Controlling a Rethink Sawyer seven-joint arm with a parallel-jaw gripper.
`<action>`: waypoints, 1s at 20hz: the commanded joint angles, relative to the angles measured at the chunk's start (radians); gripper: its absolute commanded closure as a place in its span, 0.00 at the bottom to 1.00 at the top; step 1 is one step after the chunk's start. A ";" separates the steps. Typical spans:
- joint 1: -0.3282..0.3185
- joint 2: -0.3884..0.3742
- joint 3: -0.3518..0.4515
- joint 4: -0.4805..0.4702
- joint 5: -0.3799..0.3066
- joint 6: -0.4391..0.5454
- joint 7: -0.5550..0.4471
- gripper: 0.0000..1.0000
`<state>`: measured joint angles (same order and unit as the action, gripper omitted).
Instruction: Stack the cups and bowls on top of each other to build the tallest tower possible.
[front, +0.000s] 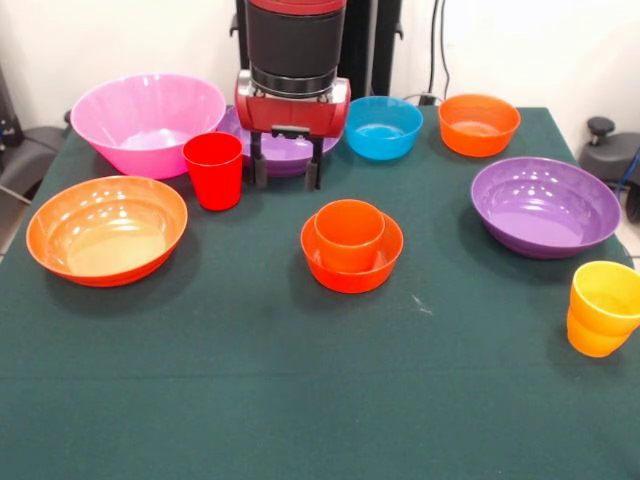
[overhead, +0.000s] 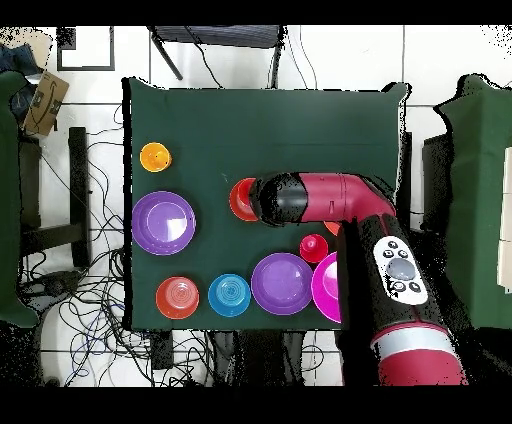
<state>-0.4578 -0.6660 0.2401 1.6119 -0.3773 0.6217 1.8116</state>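
An orange cup stands upright inside a small orange bowl at the table's middle; nothing is on top of it. My gripper hangs just behind it, open and empty, fingers pointing down in front of a wide purple bowl. A red cup stands beside the gripper. A blue bowl and a second small orange bowl sit at the back. Another wide purple bowl and a yellow-orange cup are at the right. In the overhead view my arm covers the gripper.
A large pink bowl stands at the back left and a large orange bowl at the left, on the green cloth. In the overhead view the bowls line the table's bottom edge.
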 joint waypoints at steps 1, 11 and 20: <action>0.002 0.046 0.105 0.003 -0.093 0.048 -0.200 0.00; -0.012 0.062 0.127 -0.003 -0.096 0.062 -0.190 0.00; 0.039 0.002 0.102 0.126 -0.059 0.038 -0.062 0.00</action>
<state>-0.4563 -0.6687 0.2796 1.6308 -0.3977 0.6214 1.8116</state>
